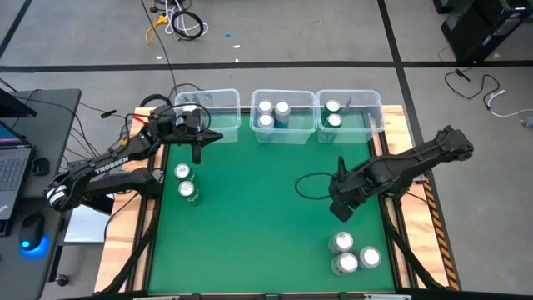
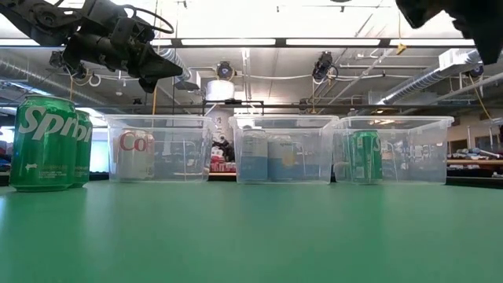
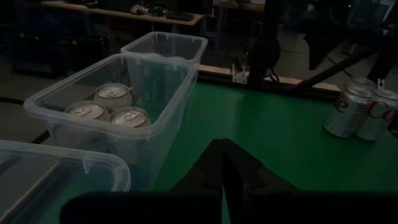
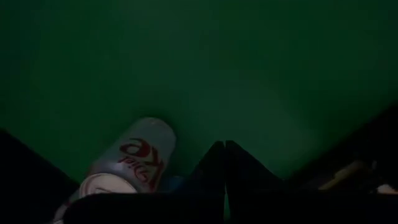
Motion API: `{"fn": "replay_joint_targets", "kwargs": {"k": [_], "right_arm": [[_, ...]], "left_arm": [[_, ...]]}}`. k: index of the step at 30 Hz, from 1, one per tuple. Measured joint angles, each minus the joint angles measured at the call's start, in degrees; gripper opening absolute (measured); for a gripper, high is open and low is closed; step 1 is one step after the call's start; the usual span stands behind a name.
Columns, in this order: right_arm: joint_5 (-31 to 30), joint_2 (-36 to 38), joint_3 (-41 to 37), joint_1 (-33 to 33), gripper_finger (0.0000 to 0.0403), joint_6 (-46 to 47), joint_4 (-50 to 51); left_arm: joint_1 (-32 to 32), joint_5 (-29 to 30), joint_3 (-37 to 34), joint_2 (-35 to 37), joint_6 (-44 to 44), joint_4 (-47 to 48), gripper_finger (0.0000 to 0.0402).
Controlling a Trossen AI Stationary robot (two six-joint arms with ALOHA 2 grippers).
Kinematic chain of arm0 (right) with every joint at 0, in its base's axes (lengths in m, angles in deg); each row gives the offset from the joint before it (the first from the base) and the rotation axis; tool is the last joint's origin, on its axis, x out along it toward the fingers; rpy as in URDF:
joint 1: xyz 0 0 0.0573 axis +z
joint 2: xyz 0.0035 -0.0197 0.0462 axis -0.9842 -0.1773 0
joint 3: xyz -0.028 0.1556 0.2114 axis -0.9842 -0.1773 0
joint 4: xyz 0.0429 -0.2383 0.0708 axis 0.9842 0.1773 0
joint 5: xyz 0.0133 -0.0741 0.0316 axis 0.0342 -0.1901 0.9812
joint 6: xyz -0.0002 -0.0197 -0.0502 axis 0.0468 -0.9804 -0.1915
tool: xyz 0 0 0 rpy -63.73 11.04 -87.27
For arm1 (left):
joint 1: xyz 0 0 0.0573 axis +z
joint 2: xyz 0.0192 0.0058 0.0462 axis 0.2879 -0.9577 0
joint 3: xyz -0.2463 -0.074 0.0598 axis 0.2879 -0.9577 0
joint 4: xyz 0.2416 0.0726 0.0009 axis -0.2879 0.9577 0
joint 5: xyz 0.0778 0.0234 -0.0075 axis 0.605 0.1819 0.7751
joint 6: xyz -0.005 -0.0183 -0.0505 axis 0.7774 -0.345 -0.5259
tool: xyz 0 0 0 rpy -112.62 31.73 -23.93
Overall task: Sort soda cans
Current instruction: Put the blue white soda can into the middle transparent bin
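Two green soda cans [image 1: 186, 182] [image 2: 43, 141] stand on the green mat at the left. Three silver soda cans [image 1: 353, 254] [image 3: 364, 112] stand in a cluster at the near right. My right gripper [image 1: 341, 213] [image 4: 224, 152] points down, shut and empty, just on the far side of that cluster; one silver can [image 4: 134, 158] shows beside its fingers. My left gripper [image 1: 218, 136] [image 3: 222, 155] [image 2: 169, 67] hangs shut and empty in front of the left bin [image 1: 208, 111], pointing toward the table's right.
Three clear bins line the far edge: the left bin [image 2: 153, 148] holds a silver can [image 2: 135, 153], the middle bin [image 1: 283, 115] three cans, the right bin [image 1: 350, 112] two green ones. A black cable loop [image 1: 312, 185] on my right arm hangs over the mat. Free room is mid-table.
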Motion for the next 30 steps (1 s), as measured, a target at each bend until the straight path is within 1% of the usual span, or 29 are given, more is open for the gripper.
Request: {"fn": "replay_joint_targets", "kwargs": {"k": [5,7,10,13,15,17,22,24,30], "right_arm": [[0.06,0.00,0.49,8.82,0.0000,2.22,-3.12],[-1.77,0.02,1.40,12.93,0.0003,4.39,-5.49],[-2.44,-0.43,1.87,18.25,0.0014,11.84,-6.72],[-2.20,-1.97,2.07,22.96,0.0035,18.61,-8.91],[-1.69,-3.36,2.07,25.38,0.0056,21.49,-10.74],[0.44,-4.80,2.07,27.28,0.0081,24.19,-11.46],[7.14,-7.43,2.07,29.97,0.0160,29.13,-12.44],[8.91,-7.56,2.07,30.62,0.0194,30.42,-12.40],[8.02,-7.18,2.07,30.85,0.0282,32.46,-13.32]], "left_arm": [[0.02,0.00,0.00,0.02,0.02,0.03,0.0004],[0.02,0.00,0.00,0.00,0.00,0.09,0.0004],[0.02,0.00,0.00,0.00,0.00,0.07,0.0004],[0.02,0.00,0.00,0.00,0.02,0.07,0.0004],[0.02,0.00,0.00,0.00,0.00,0.28,0.0004],[0.02,0.00,0.00,0.02,-0.04,0.31,0.0004],[0.02,0.00,0.00,0.01,-2.13,0.49,0.0004],[0.02,0.00,0.00,0.01,-2.57,0.49,0.0004],[0.02,0.00,0.00,0.00,-2.60,0.47,0.0004]]}}
